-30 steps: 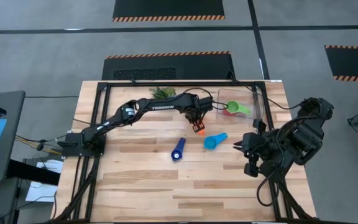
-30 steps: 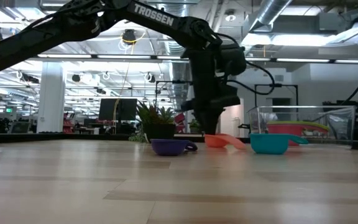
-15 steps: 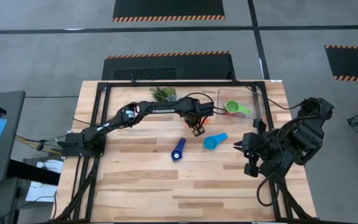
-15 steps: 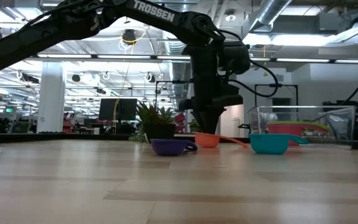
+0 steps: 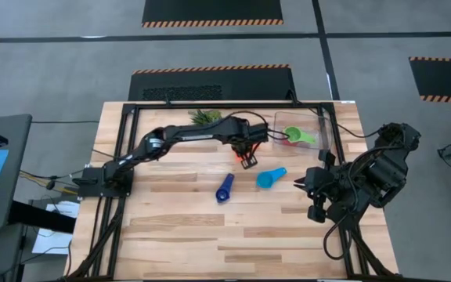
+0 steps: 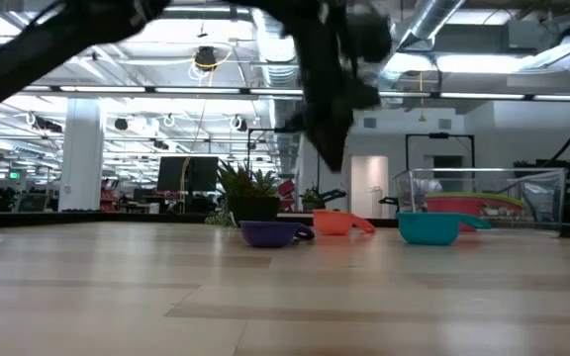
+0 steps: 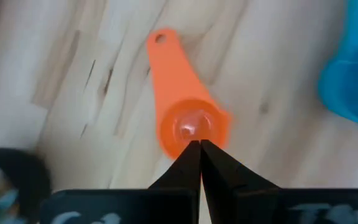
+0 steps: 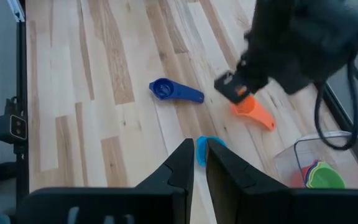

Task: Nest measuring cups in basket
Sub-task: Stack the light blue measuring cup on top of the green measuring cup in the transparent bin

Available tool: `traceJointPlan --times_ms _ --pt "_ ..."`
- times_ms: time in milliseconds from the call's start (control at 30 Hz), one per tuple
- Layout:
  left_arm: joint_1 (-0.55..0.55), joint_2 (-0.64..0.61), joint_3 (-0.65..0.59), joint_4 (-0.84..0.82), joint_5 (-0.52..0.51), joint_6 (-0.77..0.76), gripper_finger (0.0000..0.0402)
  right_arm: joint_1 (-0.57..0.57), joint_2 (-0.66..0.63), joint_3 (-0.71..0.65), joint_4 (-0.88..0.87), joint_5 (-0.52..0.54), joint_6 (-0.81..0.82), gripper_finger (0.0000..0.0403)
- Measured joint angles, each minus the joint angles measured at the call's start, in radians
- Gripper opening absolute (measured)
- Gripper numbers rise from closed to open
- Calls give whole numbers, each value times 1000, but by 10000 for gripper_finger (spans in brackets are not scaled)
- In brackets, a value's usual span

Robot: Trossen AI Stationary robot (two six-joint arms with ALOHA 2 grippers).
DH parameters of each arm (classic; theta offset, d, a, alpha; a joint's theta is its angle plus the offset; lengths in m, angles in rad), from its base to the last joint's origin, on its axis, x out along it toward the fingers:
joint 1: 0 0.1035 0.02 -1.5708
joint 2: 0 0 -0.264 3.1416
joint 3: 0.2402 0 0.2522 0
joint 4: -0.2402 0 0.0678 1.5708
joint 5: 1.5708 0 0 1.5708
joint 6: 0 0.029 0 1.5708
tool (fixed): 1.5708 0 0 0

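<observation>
Left gripper over the table middle, fingers pressed together, holding nothing; it hangs above the orange cup, which hides under it from overhead. Orange cup sits on the wood between the dark blue cup and the light blue cup. Basket at the far right corner holds a green cup; the cups beneath it are hard to separate. Right gripper waits at the right edge, fingers slightly apart, empty.

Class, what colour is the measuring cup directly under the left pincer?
Orange. The measuring cup shows best in the left wrist view, just beyond the shut left pincer.
</observation>
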Motion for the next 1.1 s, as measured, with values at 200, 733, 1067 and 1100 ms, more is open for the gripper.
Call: traceJointPlan --times_ms 200,733,1067,1100 --pt "-61 -166 -2 -157 -8 72 0 -37 0 0 8 18 -78 66" --pt "-240 -524 -298 -333 -104 189 0 -411 67 1 86 -129 -309 66" --pt "-300 -897 -913 -171 -127 -118 0 -510 246 -3 -43 -161 -321 66" --pt "-308 -929 -963 -129 -128 -151 0 -515 262 -6 -38 -192 -358 66"
